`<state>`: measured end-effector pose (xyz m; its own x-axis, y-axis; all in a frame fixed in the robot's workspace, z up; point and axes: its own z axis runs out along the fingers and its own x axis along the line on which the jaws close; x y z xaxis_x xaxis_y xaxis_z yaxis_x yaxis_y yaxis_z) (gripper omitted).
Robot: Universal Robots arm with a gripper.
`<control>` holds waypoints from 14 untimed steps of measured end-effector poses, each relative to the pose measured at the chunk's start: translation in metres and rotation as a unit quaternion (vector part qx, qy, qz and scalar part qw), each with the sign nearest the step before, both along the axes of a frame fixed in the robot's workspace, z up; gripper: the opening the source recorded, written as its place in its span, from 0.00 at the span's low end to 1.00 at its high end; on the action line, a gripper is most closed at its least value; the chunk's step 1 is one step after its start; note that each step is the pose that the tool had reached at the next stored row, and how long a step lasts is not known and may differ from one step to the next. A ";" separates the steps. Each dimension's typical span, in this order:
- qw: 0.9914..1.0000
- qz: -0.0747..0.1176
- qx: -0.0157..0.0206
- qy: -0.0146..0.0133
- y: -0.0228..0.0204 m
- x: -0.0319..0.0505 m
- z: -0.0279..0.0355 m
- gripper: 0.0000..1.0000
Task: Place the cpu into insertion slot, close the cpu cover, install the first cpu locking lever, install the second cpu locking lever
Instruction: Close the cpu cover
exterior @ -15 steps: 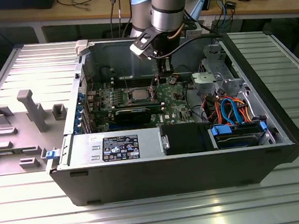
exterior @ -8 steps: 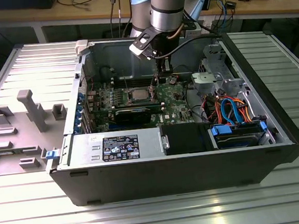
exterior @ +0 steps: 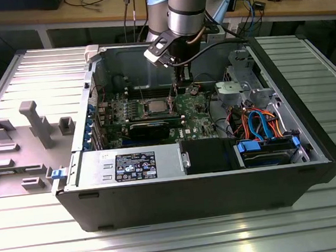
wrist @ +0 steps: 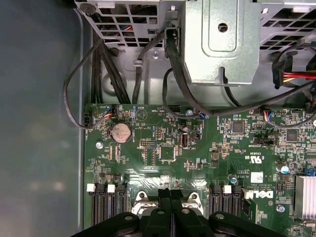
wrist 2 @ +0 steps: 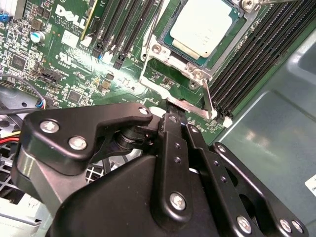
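Note:
The cpu (wrist 2: 205, 24), a flat grey metal square, lies in the insertion slot (wrist: 139, 200) on the green board. The silver cpu cover (wrist 2: 170, 54) stands raised open beside it, on my gripper's side. A thin silver locking lever (wrist 2: 209, 101) stands up at the socket's corner, beside a flat silver tab (wrist 2: 190, 106). My gripper (wrist 2: 170, 114) is shut, its black fingertips right at that tab with nothing seen between them. In the exterior view the gripper (exterior: 178, 88) hangs just to the exterior view's right of the cpu (exterior: 154, 107).
Black memory slots (wrist 2: 256, 54) flank the socket on both sides. A black graphics card (exterior: 149, 128) lies in front of it. The metal drive cage (wrist: 222, 39) and black cables (wrist: 113, 69) stand beyond the board. The case walls (exterior: 120, 65) enclose the work area.

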<state>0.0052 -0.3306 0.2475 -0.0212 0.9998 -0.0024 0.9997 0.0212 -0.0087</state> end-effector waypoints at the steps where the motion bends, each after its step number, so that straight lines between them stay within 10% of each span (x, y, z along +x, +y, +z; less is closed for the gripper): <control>1: 1.000 0.000 0.000 0.000 0.0000 -0.0001 0.0000 0.11; 14: 1.000 0.000 0.000 0.000 0.0000 -0.0089 0.0000 0.11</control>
<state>-0.0037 -0.3306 0.2475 -0.0214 0.9998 -0.0025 0.9997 0.0214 -0.0087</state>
